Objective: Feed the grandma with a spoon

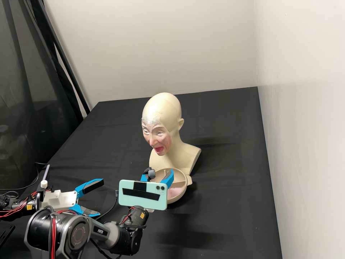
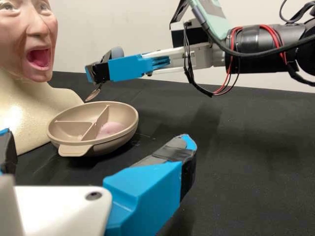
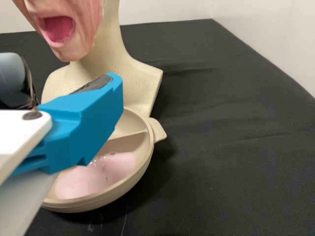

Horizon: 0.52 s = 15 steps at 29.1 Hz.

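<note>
The grandma mannequin head (image 1: pixel 161 126) stands mid-bench with its mouth (image 2: pixel 39 56) wide open. In front of its bust lies a tan divided bowl (image 1: pixel 181 187) holding pink food (image 3: pixel 93 172). My right gripper (image 1: pixel 157 176) hovers over the bowl's near rim, shut on a spoon. The spoon's small bowl (image 2: pixel 92 93) hangs down just above the dish, below and short of the mouth. My left gripper (image 1: pixel 100 198) rests low on the bench to the left of the bowl, open, with nothing between its fingers (image 2: pixel 157 182).
A teal phone (image 1: pixel 143 194) is strapped on the right arm's wrist. Red and black cables (image 1: pixel 14 207) trail at the bench's left front corner. A white wall (image 1: pixel 305 126) borders the bench on the right, and dark panels stand along the left.
</note>
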Available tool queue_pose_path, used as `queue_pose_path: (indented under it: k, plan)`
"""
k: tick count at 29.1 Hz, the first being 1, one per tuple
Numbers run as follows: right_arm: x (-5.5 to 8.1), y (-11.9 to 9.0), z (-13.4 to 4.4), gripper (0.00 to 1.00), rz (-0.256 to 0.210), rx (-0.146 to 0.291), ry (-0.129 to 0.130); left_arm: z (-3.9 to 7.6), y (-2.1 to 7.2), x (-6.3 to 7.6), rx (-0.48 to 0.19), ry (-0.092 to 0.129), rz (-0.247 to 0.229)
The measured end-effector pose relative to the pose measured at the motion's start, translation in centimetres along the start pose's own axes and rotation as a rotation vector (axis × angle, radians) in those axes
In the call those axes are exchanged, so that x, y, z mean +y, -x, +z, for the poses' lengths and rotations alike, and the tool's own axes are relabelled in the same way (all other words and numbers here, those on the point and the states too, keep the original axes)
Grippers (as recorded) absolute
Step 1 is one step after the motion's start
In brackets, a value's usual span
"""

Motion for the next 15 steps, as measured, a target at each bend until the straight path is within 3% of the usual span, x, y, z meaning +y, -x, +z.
queue_pose_path:
  k: [15]
  plan:
    - [-1.9, -0.9, 1.8, 0.0, -0.066, -0.078, 0.073, 0.3, 0.05, 0.0, -0.011, -0.002, 0.001]
